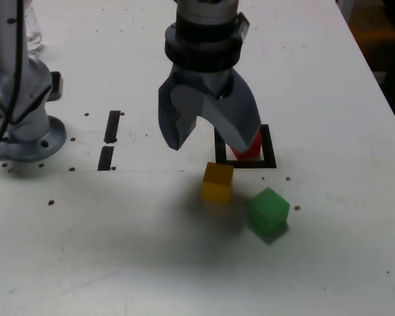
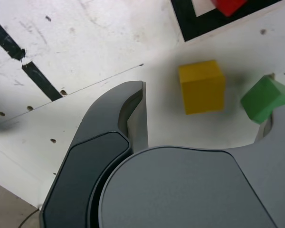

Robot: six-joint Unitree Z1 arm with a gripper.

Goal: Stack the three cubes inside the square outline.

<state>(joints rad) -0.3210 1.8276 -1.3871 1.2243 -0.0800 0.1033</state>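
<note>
In the exterior view, the gripper is open and holds nothing. Near it, the yellow cube lies just outside the square outline; it looks light and stiff, so I would take it by two opposite side faces. The green cube is beside it. The red cube is inside the outline, which the wrist view cuts off.

Your exterior view looks obliquely down across the table, facing the arm from farther off; your wrist view looks down past the hand, closer. Both share the cubes.
</note>
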